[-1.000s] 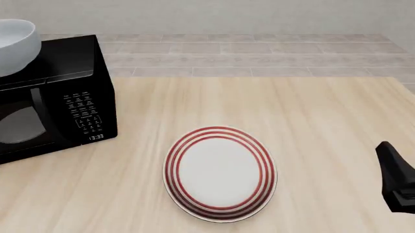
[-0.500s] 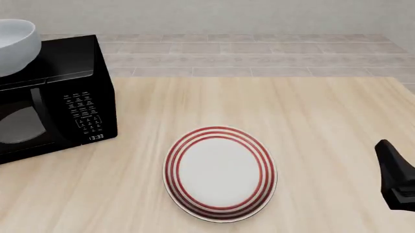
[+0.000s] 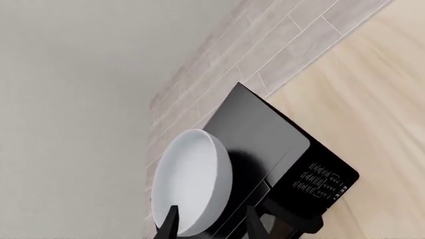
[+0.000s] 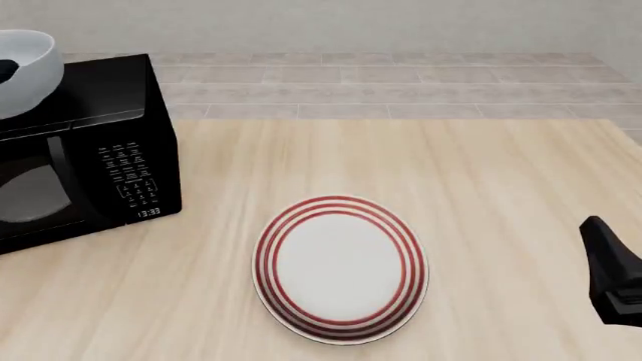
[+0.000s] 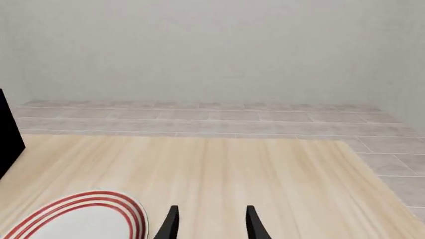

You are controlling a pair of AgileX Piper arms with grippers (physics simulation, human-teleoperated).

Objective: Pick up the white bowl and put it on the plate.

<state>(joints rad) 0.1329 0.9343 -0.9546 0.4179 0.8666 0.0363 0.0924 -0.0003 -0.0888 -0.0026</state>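
Left gripper [image 4: 6, 69] now at white bowl [image 4: 28, 75]

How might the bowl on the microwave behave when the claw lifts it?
The bowl looks rigid, so it likely won't flex. Its glossy, smooth sides may be slippery. Perched high on the microwave, a slip could drop it; the rounded form might rock.

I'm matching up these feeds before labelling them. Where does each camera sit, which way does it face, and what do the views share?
Front view: fixed above and behind the arms, looking down at the plate, microwave and bowl; right gripper at the edge.
Left wrist view: behind the left gripper, facing the bowl on the microwave.
Right wrist view: behind the right gripper, facing the table and far wall.
Front and right wrist share the plate.
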